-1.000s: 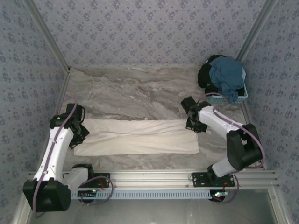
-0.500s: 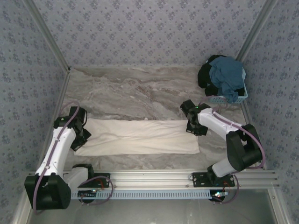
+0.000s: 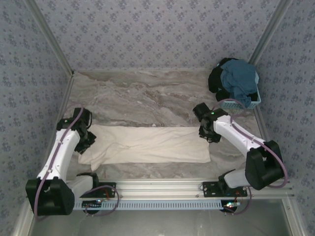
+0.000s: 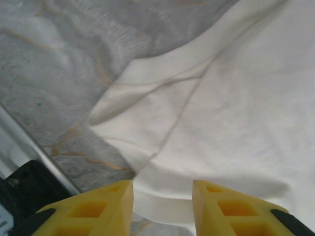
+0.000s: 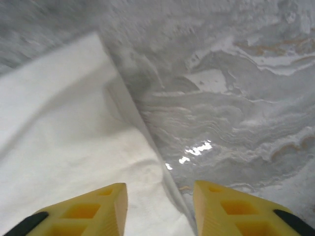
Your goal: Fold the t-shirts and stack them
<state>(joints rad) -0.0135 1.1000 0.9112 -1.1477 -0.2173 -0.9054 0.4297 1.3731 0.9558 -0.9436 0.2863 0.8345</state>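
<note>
here, the left gripper (image 4: 162,191) stands partly parted and empty over the left end of the cream t-shirt (image 3: 147,145), folded flat near the table (image 3: 147,93) front. the right gripper (image 5: 160,192), likewise parted and empty, hovers at its right edge.

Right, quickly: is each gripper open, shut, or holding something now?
Left gripper: open, over the cream t-shirt, holding nothing.
Right gripper: open, over that t-shirt's edge, holding nothing.
</note>
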